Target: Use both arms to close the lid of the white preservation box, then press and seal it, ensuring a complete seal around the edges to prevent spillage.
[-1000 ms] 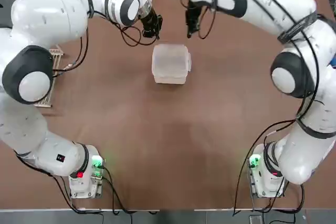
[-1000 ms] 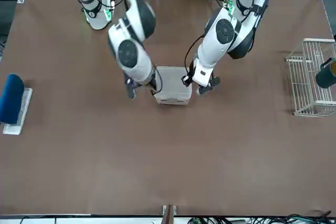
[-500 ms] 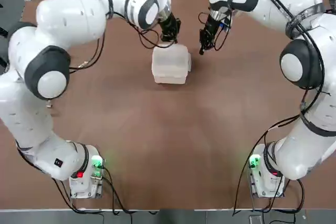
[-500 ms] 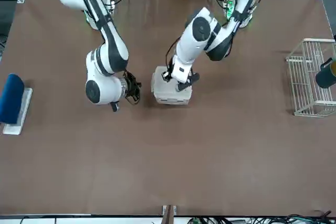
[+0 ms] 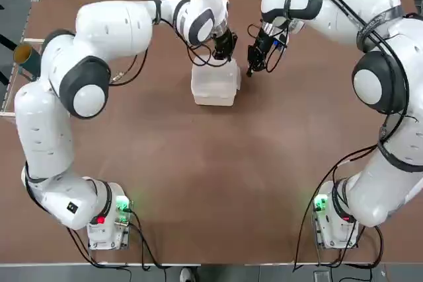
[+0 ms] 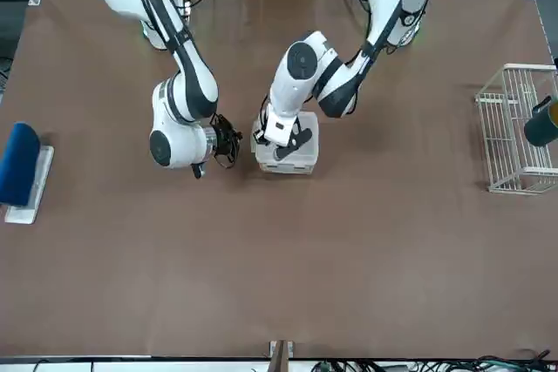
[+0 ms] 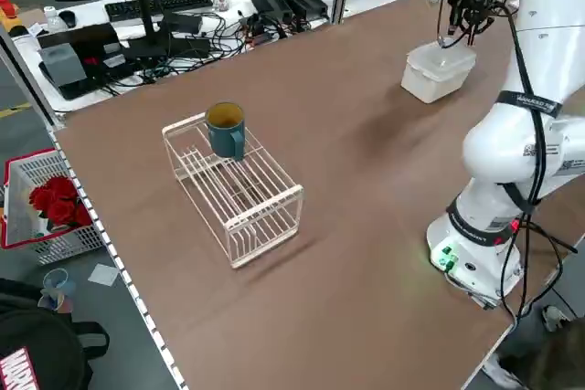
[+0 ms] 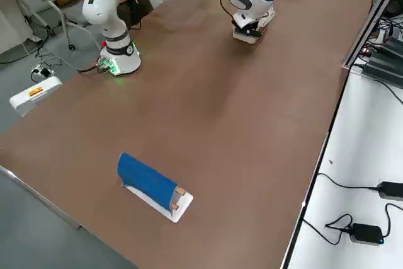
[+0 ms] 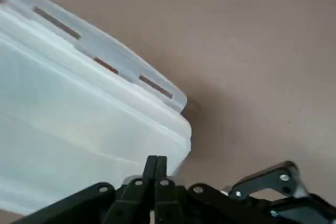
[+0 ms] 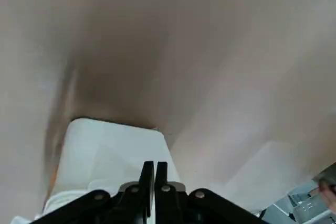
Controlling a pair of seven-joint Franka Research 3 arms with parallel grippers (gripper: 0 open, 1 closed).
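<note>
On the brown table (image 5: 198, 176), the lidded box (image 5: 215, 87) sits mid-far. The left gripper (image 5: 223, 49), fingers pressed together, is over its far edge; the right gripper (image 5: 254, 64), likewise closed, hangs just beside it.

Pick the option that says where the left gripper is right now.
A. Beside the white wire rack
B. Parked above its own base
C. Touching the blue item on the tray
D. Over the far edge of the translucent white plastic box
D: in the top view the left gripper, its fingers shut, is over the far edge of the translucent white plastic box, while the right gripper hangs just beside the box.
</note>
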